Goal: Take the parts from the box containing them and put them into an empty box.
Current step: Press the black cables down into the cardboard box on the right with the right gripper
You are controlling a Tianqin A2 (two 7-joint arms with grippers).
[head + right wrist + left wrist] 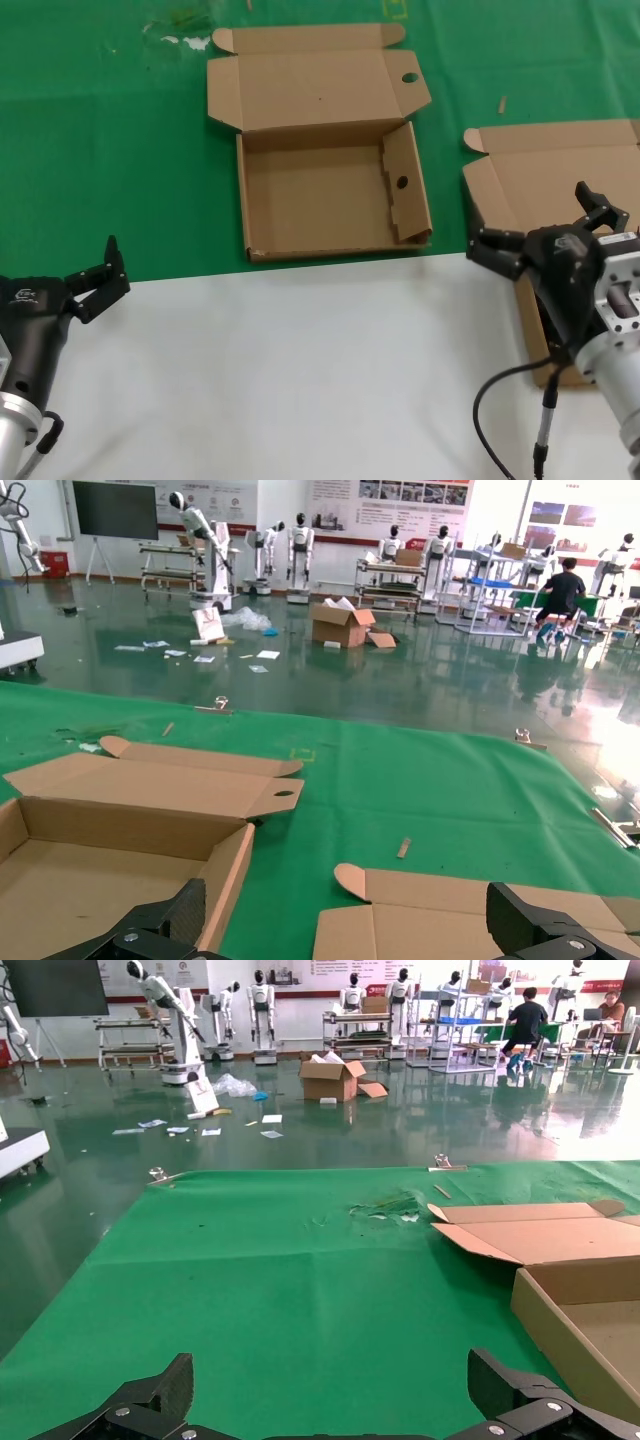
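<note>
Head view puts my right gripper [545, 225], fingers spread apart, over the shallow brown cardboard box with the plain lid [560, 165] at the right edge; its contents are hidden behind my arm. My left gripper [97, 278] hangs open over the white table strip [300, 360]. Between them, on the green mat [100, 150], lies the empty brown cardboard box with round holes [320, 195].

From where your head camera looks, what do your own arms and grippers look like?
Both arms end in silver metal cylinders capped by black housings. The left gripper has two chunky black fingers and a small pale logo on its housing. The right gripper matches it, with bolts on the silver section and a thin black cable looping beside that arm.
</note>
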